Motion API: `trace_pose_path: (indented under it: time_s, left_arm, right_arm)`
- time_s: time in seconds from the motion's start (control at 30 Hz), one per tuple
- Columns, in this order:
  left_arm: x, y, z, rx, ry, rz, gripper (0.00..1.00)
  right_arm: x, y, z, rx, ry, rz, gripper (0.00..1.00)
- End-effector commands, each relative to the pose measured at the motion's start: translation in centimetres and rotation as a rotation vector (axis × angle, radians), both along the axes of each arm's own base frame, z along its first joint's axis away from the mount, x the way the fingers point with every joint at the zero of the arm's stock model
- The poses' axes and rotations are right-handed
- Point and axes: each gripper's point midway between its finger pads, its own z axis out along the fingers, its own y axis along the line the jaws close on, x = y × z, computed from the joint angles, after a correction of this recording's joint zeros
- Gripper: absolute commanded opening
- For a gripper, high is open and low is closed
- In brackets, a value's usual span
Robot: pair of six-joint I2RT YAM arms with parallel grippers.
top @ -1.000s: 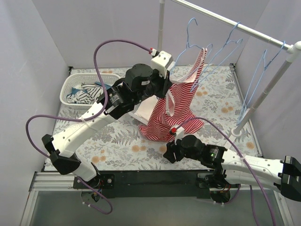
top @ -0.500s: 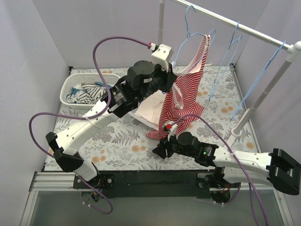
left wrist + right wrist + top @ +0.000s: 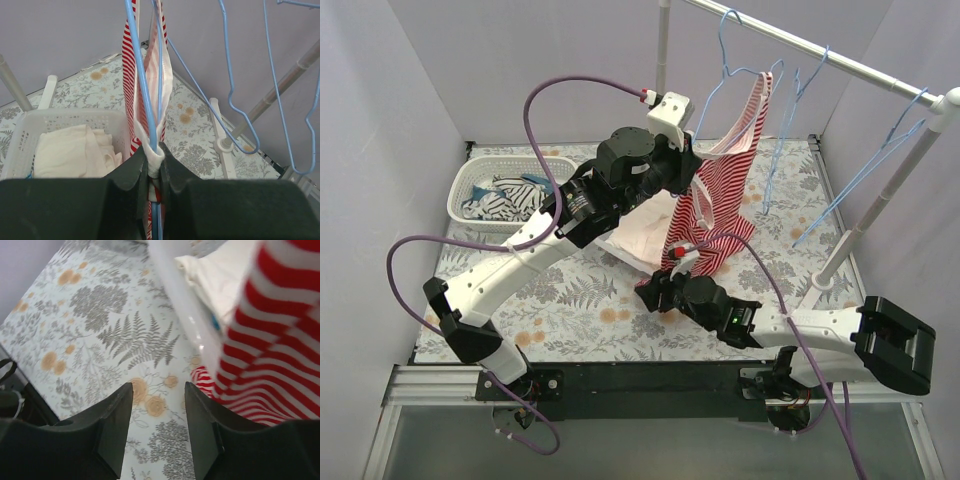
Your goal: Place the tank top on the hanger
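The tank top (image 3: 720, 195), red-and-white striped with a white lining, hangs draped over a blue wire hanger (image 3: 724, 50) just below the rail. My left gripper (image 3: 688, 172) is shut on it. In the left wrist view the jaws (image 3: 155, 156) pinch the white lining together with the hanger wire (image 3: 138, 75), and the striped cloth (image 3: 129, 60) rises above them. My right gripper (image 3: 646, 294) is open and empty, low over the table, left of the tank top's hanging hem. In the right wrist view (image 3: 157, 407) the hem (image 3: 272, 355) is at the right.
A white basket (image 3: 470, 175) at the left holds a black-and-white striped garment (image 3: 510, 195). A cream-white cloth (image 3: 642, 235) lies behind the tank top. Several bare blue hangers (image 3: 800, 110) hang on the rail (image 3: 820, 48). The rail post's foot (image 3: 825, 282) stands at the right.
My left gripper has lifted the tank top and hanger up and right toward the rail, and the hem has left the table. My right gripper has moved left along the table.
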Motion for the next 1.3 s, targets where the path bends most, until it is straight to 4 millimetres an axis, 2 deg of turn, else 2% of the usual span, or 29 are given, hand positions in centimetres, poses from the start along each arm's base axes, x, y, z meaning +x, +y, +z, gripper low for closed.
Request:
trace_pose_path:
  time_s: [0.0, 0.07, 0.13, 0.33, 0.43, 0.73, 0.93, 1.27]
  left_arm:
    - [-0.6, 1.2, 4.8, -0.105, -0.081, 0.011, 0.00]
    - [-0.6, 1.2, 4.8, -0.103, -0.083, 0.008, 0.00]
    - [-0.7, 1.1, 4.7, -0.102, -0.082, 0.007, 0.00]
    - [-0.5, 0.7, 4.7, -0.100, -0.084, 0.000, 0.00]
    - [-0.3, 0.6, 4.6, -0.095, -0.084, 0.003, 0.00]
    - [0.2, 0.0, 4.4, -0.060, -0.111, -0.003, 0.00]
    - [1.1, -1.6, 2.7, 0.012, -0.108, -0.017, 0.00]
    - [3.6, -3.7, 1.8, 0.078, -0.157, 0.007, 0.00]
  right_arm:
    - [3.6, -4.6, 1.5, 0.069, -0.064, -0.305, 0.54]
    - [4.2, -6.2, 1.7, 0.076, -0.075, -0.368, 0.56]
    - [4.8, -8.1, 1.0, 0.045, -0.078, -0.439, 0.57]
    - [5.9, -12.2, 1.0, 0.026, -0.101, -0.582, 0.58]
    - [6.2, -13.2, 1.3, 0.024, -0.117, -0.610, 0.58]
    - [8.6, -17.3, -0.1, -0.052, -0.086, -0.735, 0.59]
    - [9.2, -18.6, -0.6, -0.063, -0.054, -0.760, 0.59]
    - [8.7, -18.1, -1.2, -0.064, -0.021, -0.717, 0.59]
